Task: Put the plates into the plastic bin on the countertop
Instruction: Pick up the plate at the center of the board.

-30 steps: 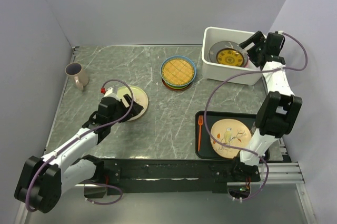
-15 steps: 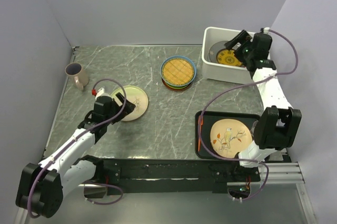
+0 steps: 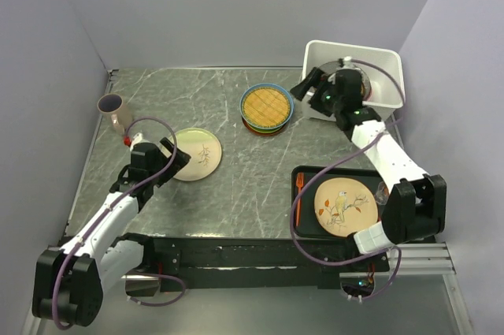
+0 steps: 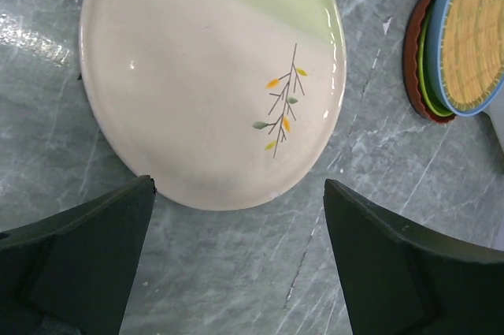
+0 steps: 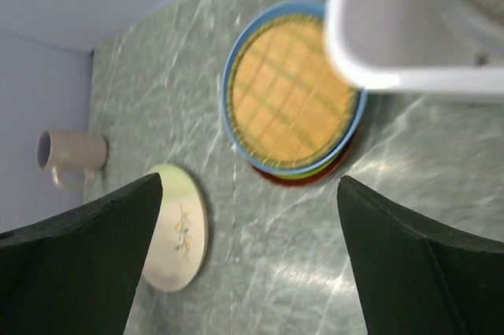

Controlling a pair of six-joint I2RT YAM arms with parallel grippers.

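A stack of plates (image 3: 266, 108) sits at the back middle of the countertop (image 3: 244, 185), a yellow lattice plate with a blue rim on top, green and red-orange ones beneath. It also shows in the right wrist view (image 5: 291, 91). A cream plate with a pale green segment (image 3: 197, 154) lies at the left, large in the left wrist view (image 4: 213, 75). The white plastic bin (image 3: 390, 63) stands at the back right, and my right arm mostly hides what is in it. My left gripper (image 3: 175, 158) is open and empty at the cream plate's near-left edge. My right gripper (image 3: 305, 89) is open and empty between bin and stack.
A black tray (image 3: 307, 221) at the front right holds a bird-pattern plate (image 3: 342, 205) and an orange fork (image 3: 299, 191). A mug (image 3: 115, 112) stands at the back left, also in the right wrist view (image 5: 71, 154). Grey walls close in on the left, back and right.
My right gripper has come out of the bin and moved left toward the stack. My left gripper has drawn back to the left, off the cream plate.
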